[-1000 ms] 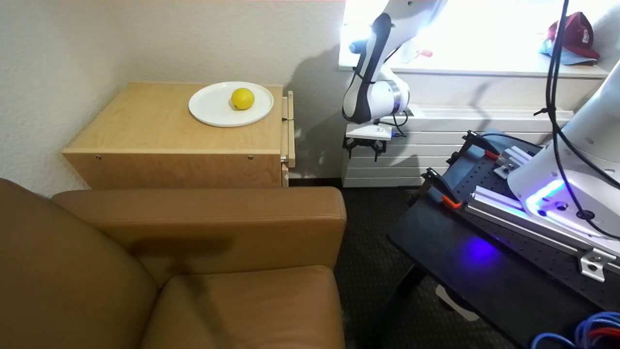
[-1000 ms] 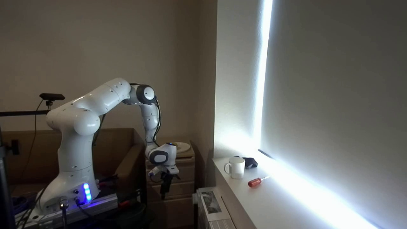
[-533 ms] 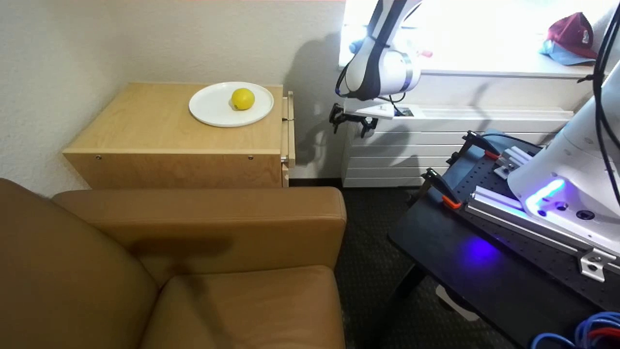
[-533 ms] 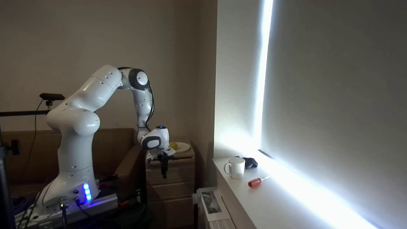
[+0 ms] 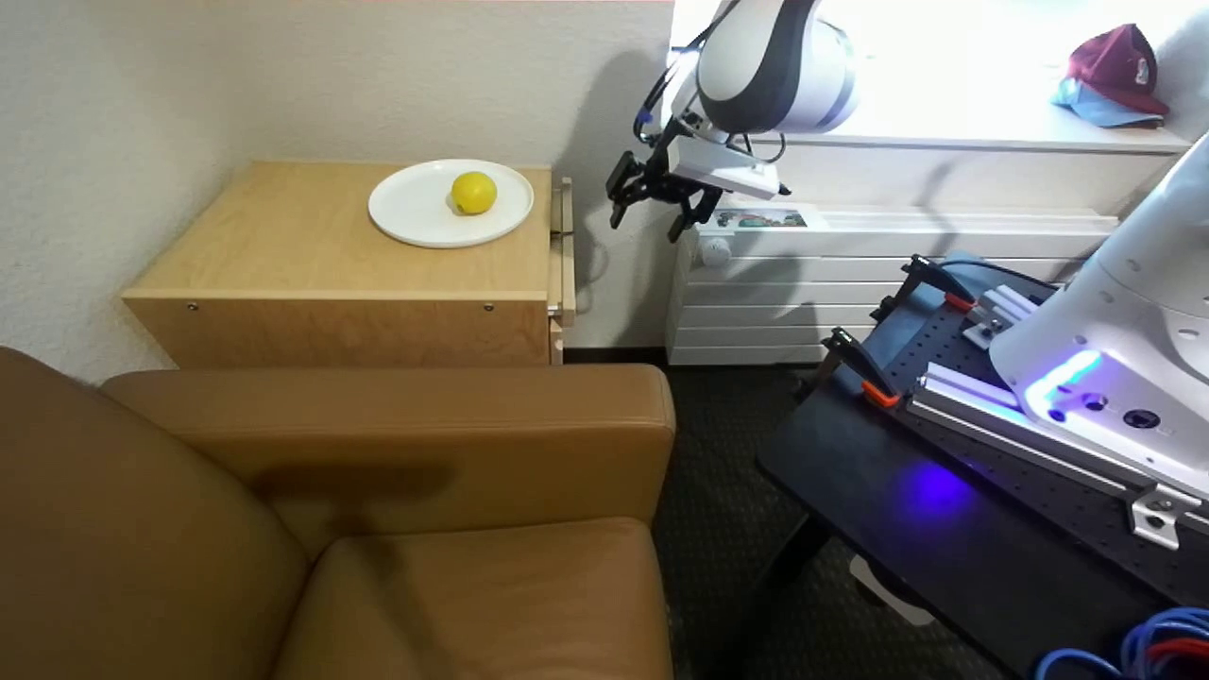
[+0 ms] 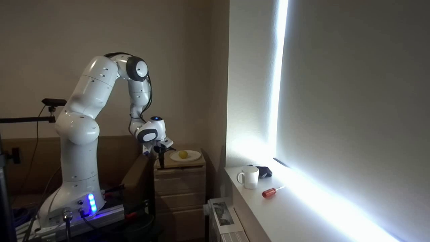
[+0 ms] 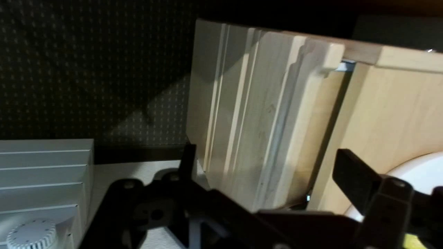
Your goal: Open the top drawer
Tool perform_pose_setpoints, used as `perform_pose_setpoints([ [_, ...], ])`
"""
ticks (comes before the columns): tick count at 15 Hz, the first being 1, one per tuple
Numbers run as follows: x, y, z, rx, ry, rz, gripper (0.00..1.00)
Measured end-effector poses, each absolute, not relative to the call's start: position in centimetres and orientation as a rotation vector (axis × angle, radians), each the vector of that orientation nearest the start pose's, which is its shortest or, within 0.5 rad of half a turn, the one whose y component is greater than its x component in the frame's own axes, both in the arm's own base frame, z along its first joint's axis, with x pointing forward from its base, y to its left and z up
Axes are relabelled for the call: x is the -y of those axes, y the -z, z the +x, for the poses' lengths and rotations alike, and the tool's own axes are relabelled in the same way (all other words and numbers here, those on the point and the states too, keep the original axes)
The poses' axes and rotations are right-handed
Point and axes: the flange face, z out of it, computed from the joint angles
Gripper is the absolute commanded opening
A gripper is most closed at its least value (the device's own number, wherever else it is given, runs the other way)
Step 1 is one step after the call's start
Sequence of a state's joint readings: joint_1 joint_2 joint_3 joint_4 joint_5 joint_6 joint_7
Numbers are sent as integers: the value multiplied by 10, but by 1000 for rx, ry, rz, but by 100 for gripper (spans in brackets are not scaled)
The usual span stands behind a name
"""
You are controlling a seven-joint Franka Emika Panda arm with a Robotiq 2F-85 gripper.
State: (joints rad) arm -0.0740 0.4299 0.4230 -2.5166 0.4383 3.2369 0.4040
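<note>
The top drawer (image 5: 568, 250) is light tan wood and stands a little out from the nightstand (image 5: 312, 231). A gap shows behind its front board in the wrist view (image 7: 306, 114). It also shows in an exterior view (image 6: 184, 170). I cannot make out its handle. My gripper (image 5: 647, 228) is open and empty, above and in front of the drawer, apart from it. In the wrist view the fingers (image 7: 268, 162) are spread wide, with the drawer fronts seen between them.
A white plate (image 5: 406, 210) with a yellow lemon (image 5: 473, 193) lies on the nightstand. The brown couch armrest (image 5: 397, 406) stands beside it. A white radiator (image 5: 756, 321) is below the windowsill, which holds a mug (image 6: 250, 177), a red screwdriver (image 6: 269, 192) and a cap (image 5: 1115, 71).
My gripper has risen and moved nearer the nightstand, its fingers tilting toward it. The fingers stay open. The drawer, plate and lemon have not moved.
</note>
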Motion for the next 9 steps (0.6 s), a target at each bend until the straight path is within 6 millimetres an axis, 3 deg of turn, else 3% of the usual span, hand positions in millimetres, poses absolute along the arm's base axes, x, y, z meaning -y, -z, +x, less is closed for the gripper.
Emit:
perform_pose_setpoints([
  [3, -154, -153, 452, -760, 291, -2726, 100],
  [9, -171, -98, 472, -858, 336, -2706, 100],
])
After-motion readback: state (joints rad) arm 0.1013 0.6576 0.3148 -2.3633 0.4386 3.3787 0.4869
